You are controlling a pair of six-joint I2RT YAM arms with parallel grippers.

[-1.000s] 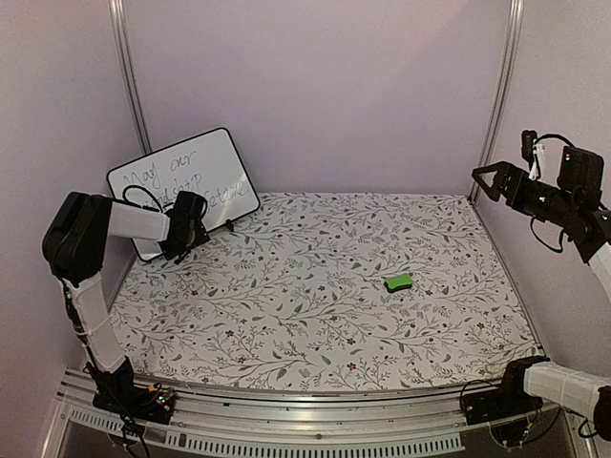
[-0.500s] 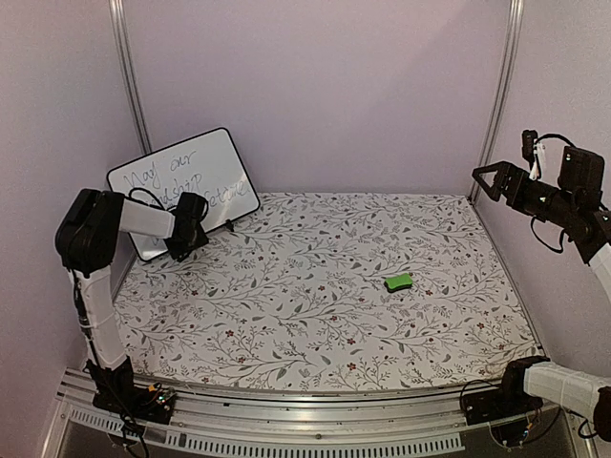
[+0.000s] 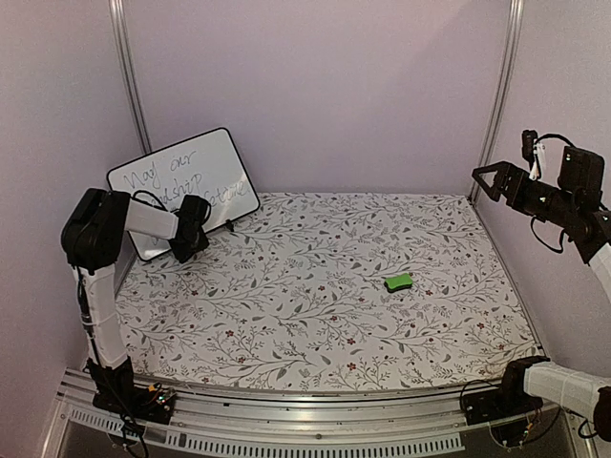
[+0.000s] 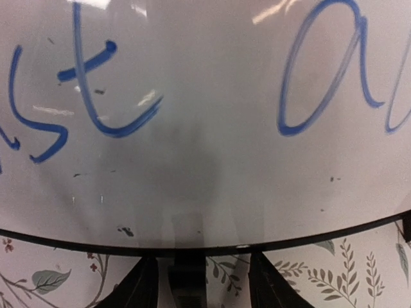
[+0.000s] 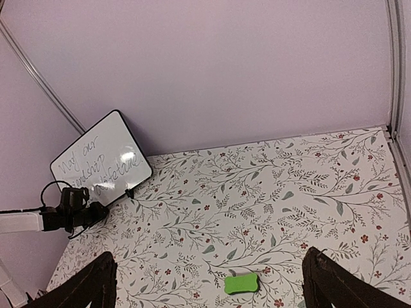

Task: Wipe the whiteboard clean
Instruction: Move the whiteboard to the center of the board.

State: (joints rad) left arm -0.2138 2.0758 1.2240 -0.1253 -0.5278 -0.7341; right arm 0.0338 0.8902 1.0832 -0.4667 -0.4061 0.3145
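Floral table (image 3: 315, 324) — green eraser (image 3: 399, 281) lies well right of the left gripper (image 4: 205, 289); whiteboard (image 3: 181, 176) stands just before it.

place: probably lab booth | signs: lilac walls (image 3: 315, 95), aluminium posts (image 3: 128, 76), floral table (image 3: 315, 296)

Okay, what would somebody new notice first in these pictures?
The whiteboard, covered in handwriting, leans in the back-left corner with the left end effector at its bottom edge. A bright green eraser lies on the floral table cover, right of centre.
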